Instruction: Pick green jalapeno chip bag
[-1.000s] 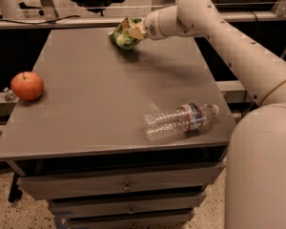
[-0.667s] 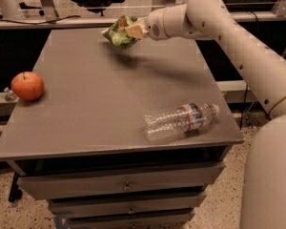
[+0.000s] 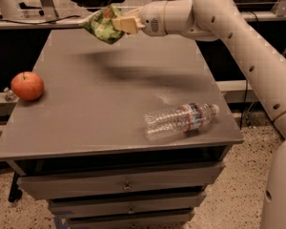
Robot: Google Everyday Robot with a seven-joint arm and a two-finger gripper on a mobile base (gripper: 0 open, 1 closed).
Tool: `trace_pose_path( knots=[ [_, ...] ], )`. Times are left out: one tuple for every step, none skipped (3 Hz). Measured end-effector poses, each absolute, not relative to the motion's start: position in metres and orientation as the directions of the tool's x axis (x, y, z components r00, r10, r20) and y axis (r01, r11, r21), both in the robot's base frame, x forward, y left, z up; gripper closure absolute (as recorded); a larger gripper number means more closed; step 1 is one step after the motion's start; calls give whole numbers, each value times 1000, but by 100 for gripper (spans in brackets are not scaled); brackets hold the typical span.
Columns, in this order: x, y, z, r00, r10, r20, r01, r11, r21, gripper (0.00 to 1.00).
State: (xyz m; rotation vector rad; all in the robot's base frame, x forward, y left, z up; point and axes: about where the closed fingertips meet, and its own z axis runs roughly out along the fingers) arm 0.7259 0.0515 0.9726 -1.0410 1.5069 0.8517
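Note:
The green jalapeno chip bag (image 3: 102, 25) is a crumpled bright-green foil bag with light markings. It hangs in the air above the far part of the grey table (image 3: 95, 113), clear of the surface. My gripper (image 3: 120, 24) is shut on the bag's right side, with the tan fingers (image 3: 125, 25) pinching it. The white arm reaches in from the right across the table's back edge.
A red apple (image 3: 27, 86) sits at the table's left edge. A clear plastic water bottle (image 3: 180, 120) lies on its side near the front right corner. Drawers (image 3: 124, 185) run below the tabletop. A shelf rail and chair base stand behind the table.
The gripper has lifted the chip bag up off the table's far edge and carried it a little to the left. The apple and bottle have not moved.

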Motion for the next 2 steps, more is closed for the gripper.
trace_pose_path(
  knots=[
    [700, 66, 997, -9, -160, -987, -953, 299, -40, 100],
    [699, 67, 997, -8, -160, -987, -954, 296, -40, 100]
  ],
)
